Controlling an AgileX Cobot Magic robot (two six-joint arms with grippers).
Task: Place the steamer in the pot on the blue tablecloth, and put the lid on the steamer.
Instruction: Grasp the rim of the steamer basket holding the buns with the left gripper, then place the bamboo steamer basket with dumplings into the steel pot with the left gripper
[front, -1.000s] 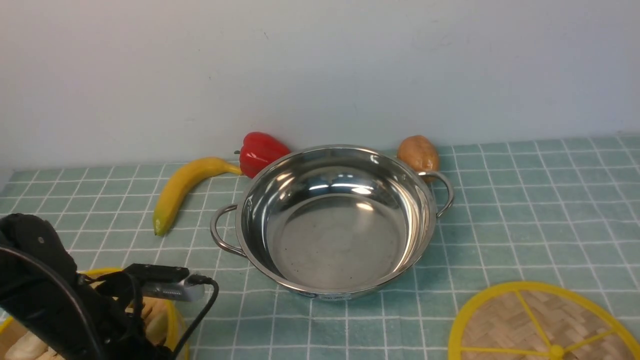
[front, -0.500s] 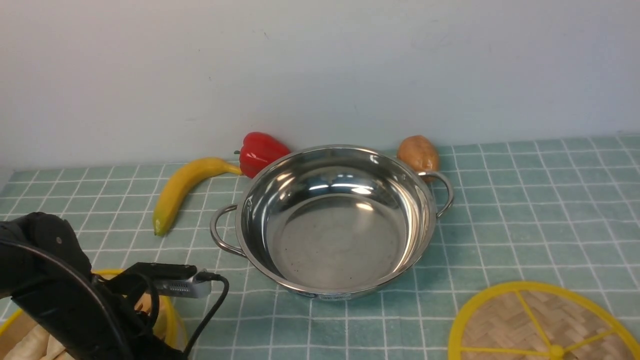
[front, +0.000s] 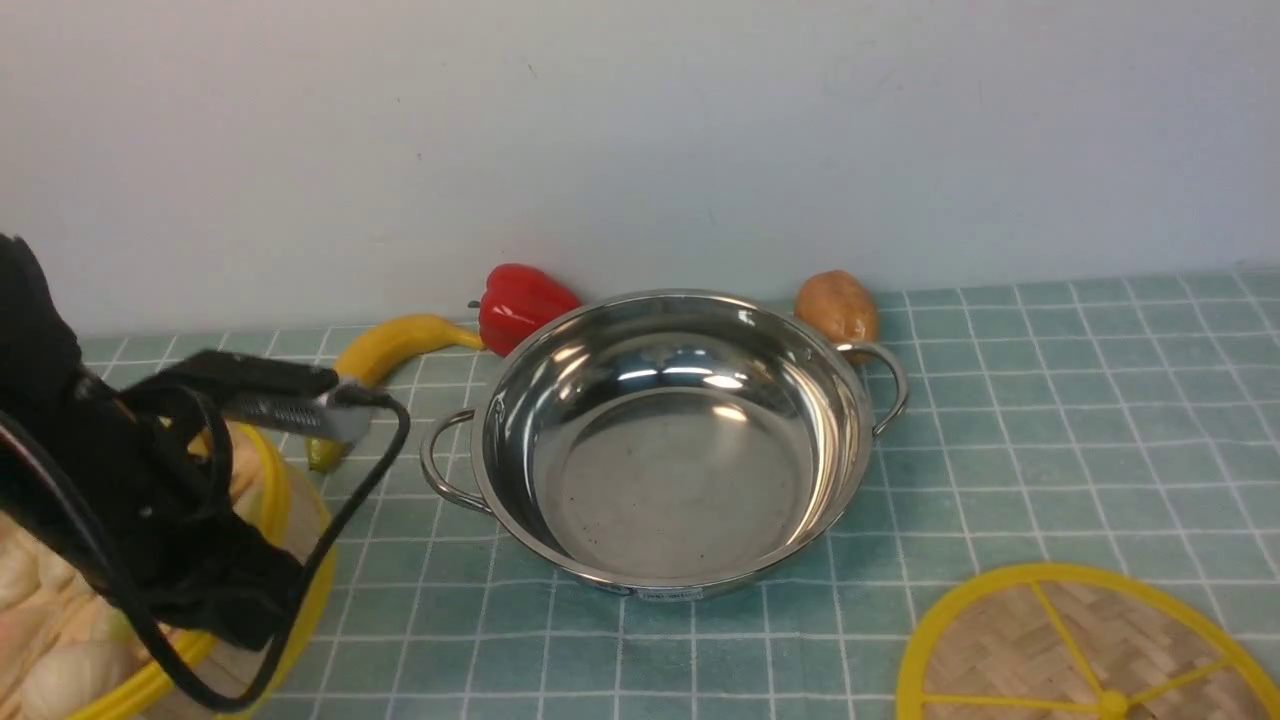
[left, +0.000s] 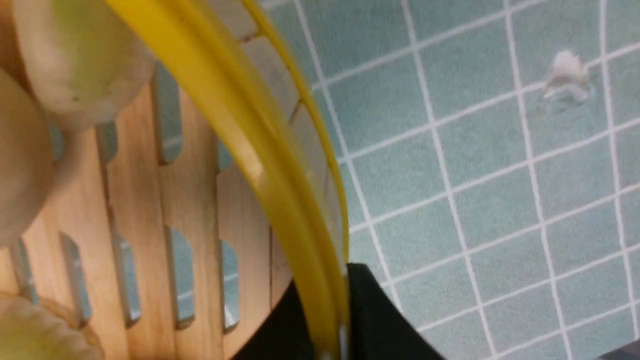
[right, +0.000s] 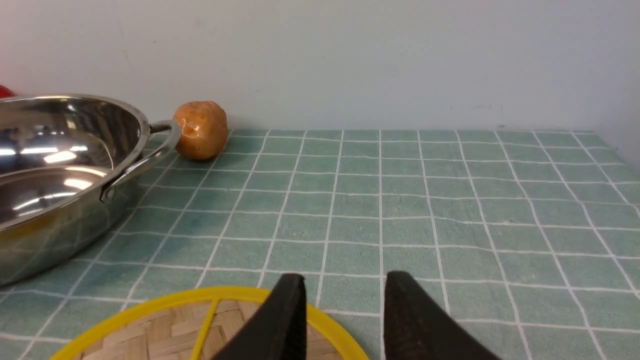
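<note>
Pale, plain wall (front: 640, 140) rises behind a teal-blue cloth with a grid of thin white lines (front: 1050, 430). On the cloth sits a wide, shallow, shiny stainless-steel pot with two loop handles (front: 680, 480), nothing inside it. Behind the pot, a glossy red bell pepper (front: 522, 305) lies toward the left and a rounded brown potato-like item (front: 838, 306) toward the right. A curved yellow banana (front: 385, 350) is partly hidden behind the black left gripper (left: 340, 305), whose fingers are closed on the yellow rim of the round, slatted bamboo steamer (front: 275, 500). Pale toy buns and dumplings (front: 75, 680) fill part of the steamer, which is held left of the pot, apart from it. Near the right front, the flat, round woven-bamboo lid with yellow rim and spokes (front: 1030, 640) lies on the cloth. The black right gripper (right: 342, 310) is open, its fingertips apart with nothing between them.
</note>
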